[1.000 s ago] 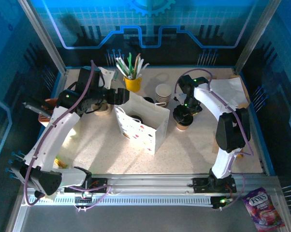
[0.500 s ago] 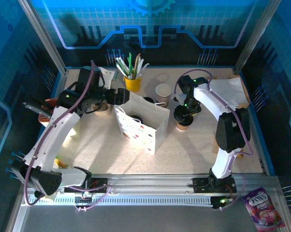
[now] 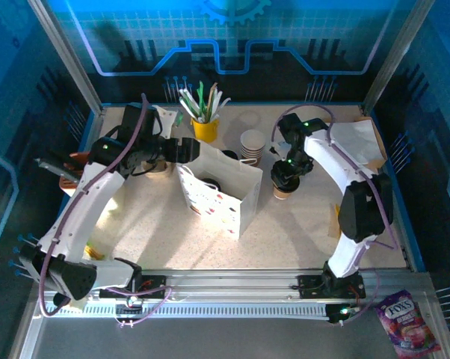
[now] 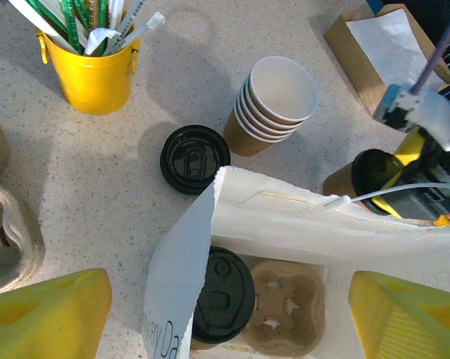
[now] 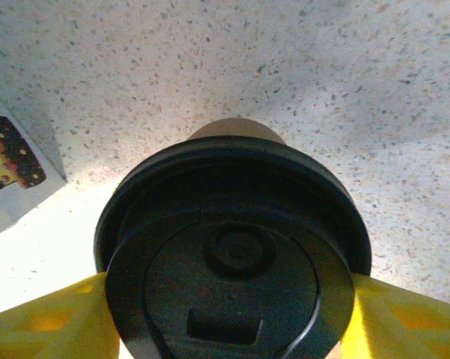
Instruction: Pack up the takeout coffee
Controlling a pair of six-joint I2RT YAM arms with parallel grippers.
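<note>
Right gripper (image 3: 286,178) jaws have drawn in around the lidded coffee cup (image 5: 236,247), which stands on the counter (image 3: 300,224) just right of the white bag (image 3: 225,206). The lid hides the contact, but the jaws have stopped against the cup. Left gripper (image 4: 229,314) jaws stand apart over the bag mouth. Second lidded cup (image 4: 223,295) sits inside the bag, beside a pulp carrier (image 4: 285,307).

Top view: blue light tints the enclosure walls (image 3: 31,75). The speckled table (image 3: 158,224) is unevenly lit, with soft shadows toward its far edge. Left wrist view: the centre is sharp, but the yellow fingers (image 4: 49,314) of the left gripper (image 4: 225,329) blur in the bottom corners. Right wrist view: a close, dark black lid (image 5: 232,254), with blown-out white glare at lower left.
</note>
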